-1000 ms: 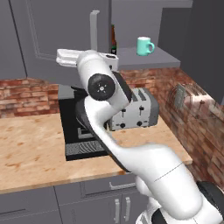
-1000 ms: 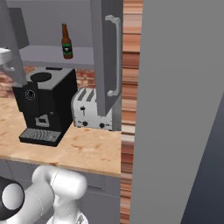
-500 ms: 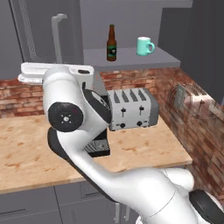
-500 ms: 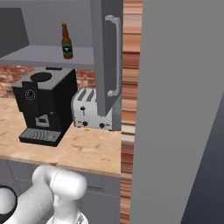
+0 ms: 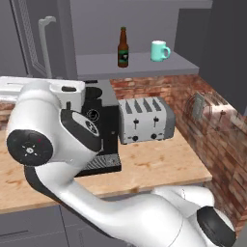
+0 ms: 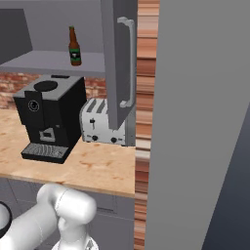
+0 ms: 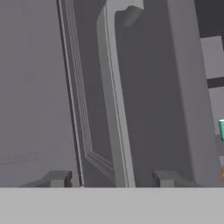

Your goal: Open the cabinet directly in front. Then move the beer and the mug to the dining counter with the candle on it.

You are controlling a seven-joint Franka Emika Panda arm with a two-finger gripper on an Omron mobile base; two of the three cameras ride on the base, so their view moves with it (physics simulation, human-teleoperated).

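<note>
Left base view showed the cabinet [image 5: 130, 29] open, its left door [image 5: 34, 38] swung outward with the long silver handle [image 5: 46, 46] upright on it. On the grey inner shelf [image 5: 140, 65] the beer [image 5: 123, 47] stood upright, and the mug [image 5: 158, 50] stood just to its right, apart from it, loop handle turned right. Below the shelf, on the wooden counter [image 5: 154, 166] against the brick wall [image 5: 212, 140], sat a silver toaster [image 5: 145, 120] beside a black coffee machine [image 5: 103, 130]. The white arm [image 5: 58, 144] rose from the lower right, swept left across the counter and bent upward near the left door, its big joint low at the left.

Right base view showed the other door [image 6: 118, 58] open edge-on, with the beer [image 6: 74, 47] on the shelf behind it.

Hand view looked along the left door's panel: the handle [image 7: 114, 100] ran lengthwise between the two dark fingers [image 7: 57, 178], which stood spread to either side of it, released and gripping nothing.
</note>
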